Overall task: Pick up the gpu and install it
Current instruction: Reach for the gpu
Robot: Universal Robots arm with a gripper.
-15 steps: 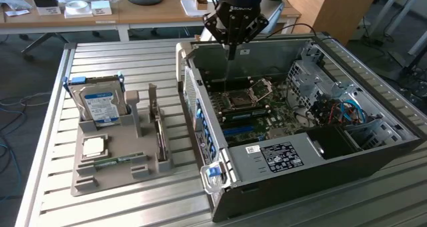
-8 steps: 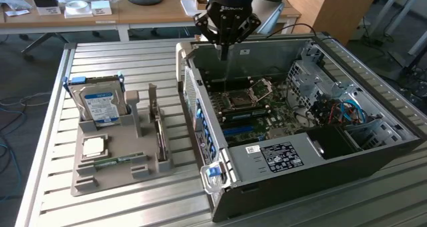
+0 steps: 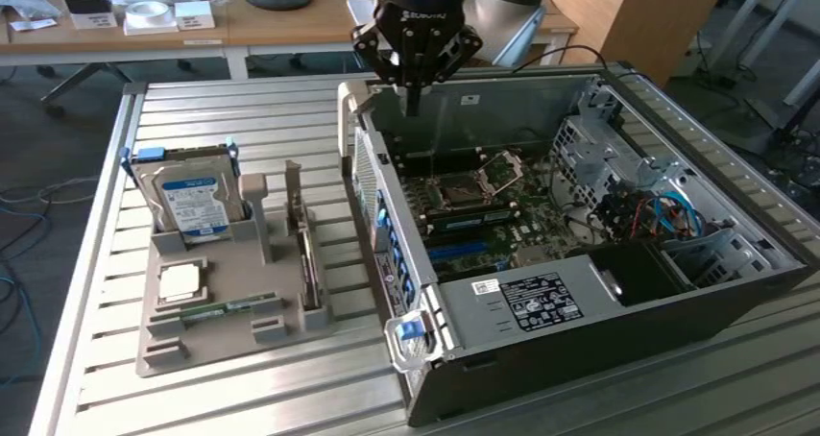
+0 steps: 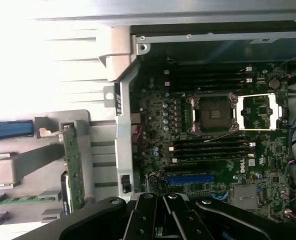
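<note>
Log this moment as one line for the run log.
end effector: shut, empty, over open case | gpu: upright in gray holder beside case | install: not done

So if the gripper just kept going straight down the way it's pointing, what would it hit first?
Probably the motherboard inside the open computer case, near the blue expansion slot. The gripper points down over it with nothing between, though depth is unclear.
</note>
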